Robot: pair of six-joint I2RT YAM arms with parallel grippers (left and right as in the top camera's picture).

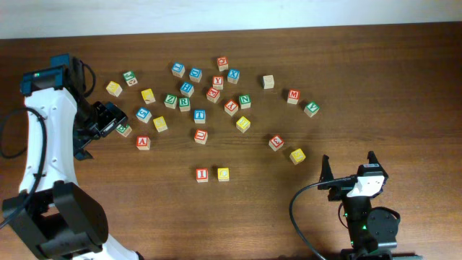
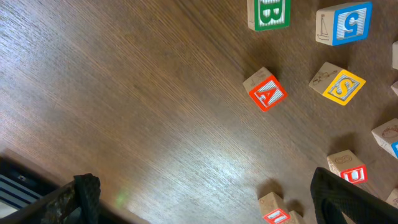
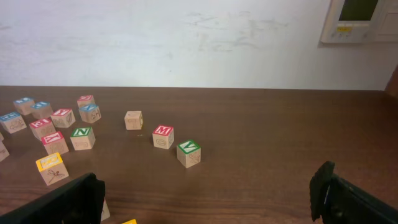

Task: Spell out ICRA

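The left gripper [image 2: 205, 190] stands spread wide over bare table [image 2: 124, 93], with nothing between its fingers [image 2: 86, 194]. The red A cube [image 2: 267, 93] lies ahead of it, clear of both fingers and nearer the one at the view's right edge (its letter face is up and turned diagonal to the fingers). The red I cube [image 2: 274, 213] sits just beside that same finger's tip and is partly cut off by the frame. A red U cube [image 2: 347, 169] lies just beyond the finger. From overhead, the yellow C cube [image 1: 223, 174] rests just beside the red I cube, both between the two arms. The green R cube [image 1: 185, 104] lies in the loose cluster beyond the left gripper. The right gripper [image 3: 205, 193] is likewise spread and empty, well apart from all four.
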